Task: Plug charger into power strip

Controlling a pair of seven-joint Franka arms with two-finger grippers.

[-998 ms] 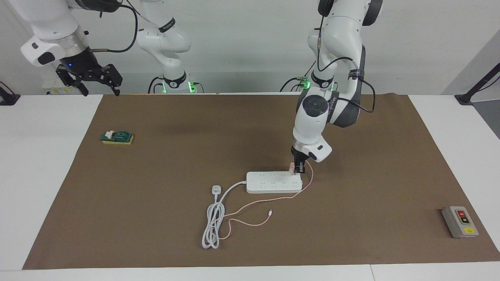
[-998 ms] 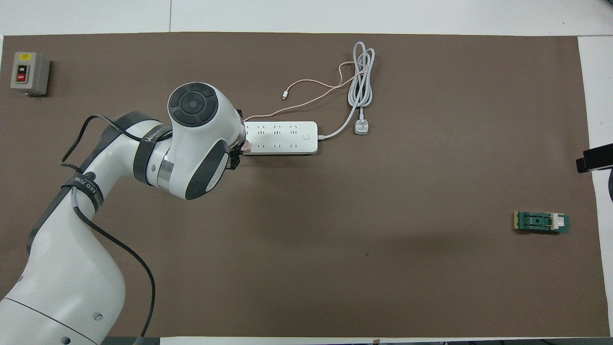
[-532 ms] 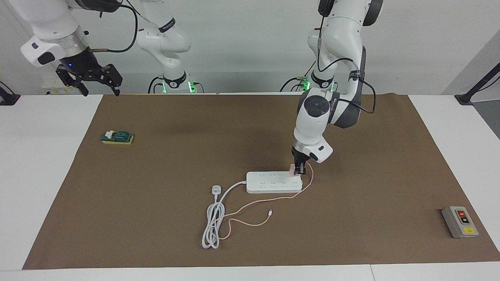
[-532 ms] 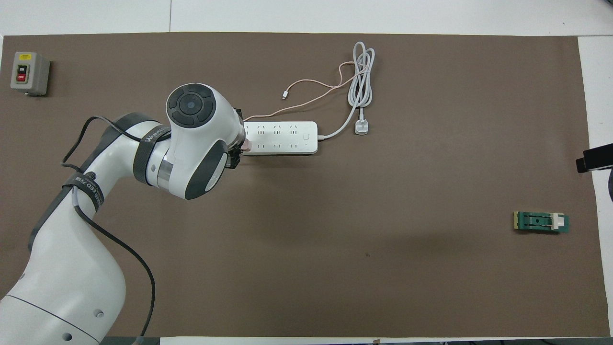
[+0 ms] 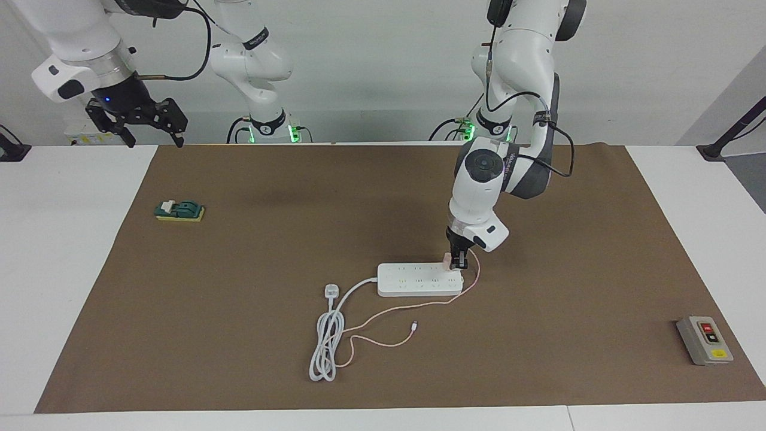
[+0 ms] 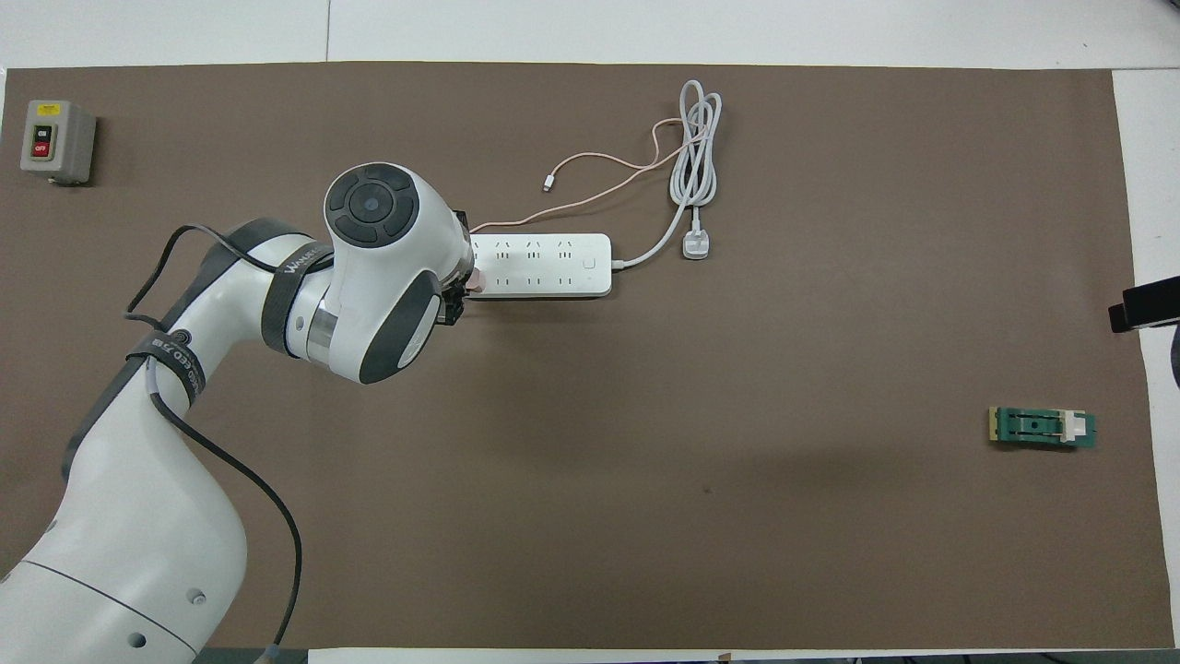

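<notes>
Lowered a touch since a second ago: left gripper with the charger pinched between its fingers, now sitting slightly lower over the end of the power strip toward the left arm's end of the table; otherwise nothing shifted. Hard to tell whether the prongs are seated, hidden as they are under the pink cube. Best handled by keeping the cube square and upright, lining the prongs over the slots of the last socket in the row nearer the robots, then pressing straight down without tilt, and releasing only once the body sits flush. Worth watching the thin pink cable, looping round the strip's end and trailing off farther from the robots, so as not to drag. Long axis of the strip running along the table from one arm's end toward the other; sockets facing up; thick white cord leaving at the end toward the right arm. Waiting, raised over the table edge at its own end: right gripper, fingers spread.
</notes>
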